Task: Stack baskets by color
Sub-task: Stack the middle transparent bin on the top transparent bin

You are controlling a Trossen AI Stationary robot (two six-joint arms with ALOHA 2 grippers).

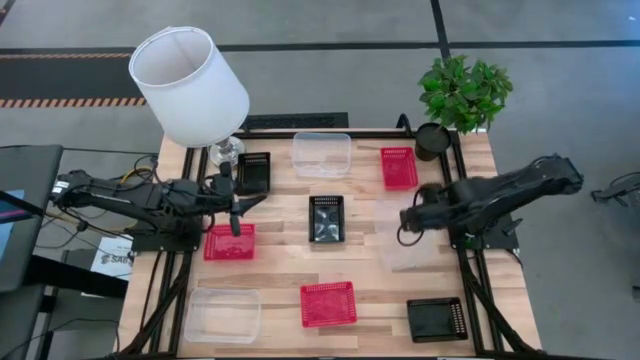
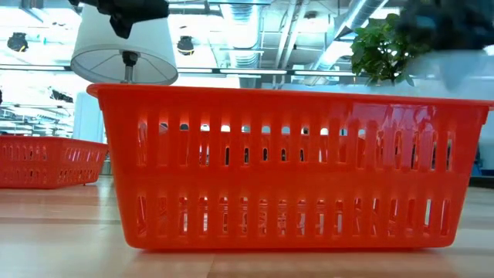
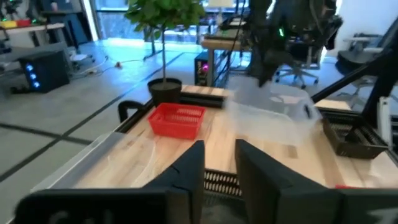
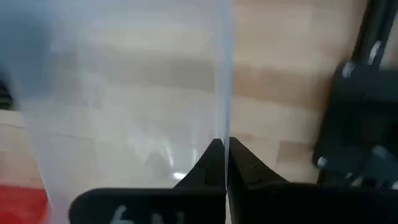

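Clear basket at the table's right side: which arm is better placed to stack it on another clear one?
Right: the right gripper is shut on the clear basket's wall; the left gripper is far off, over a red basket.

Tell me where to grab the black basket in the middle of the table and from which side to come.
Grip one long wall of the black basket, coming straight down from above, I would judge. It sits upright with its opening facing up and stands apart from the other baskets, so a thin rim is free for one finger inside and one outside. Its mesh walls look too low to catch well from the side.
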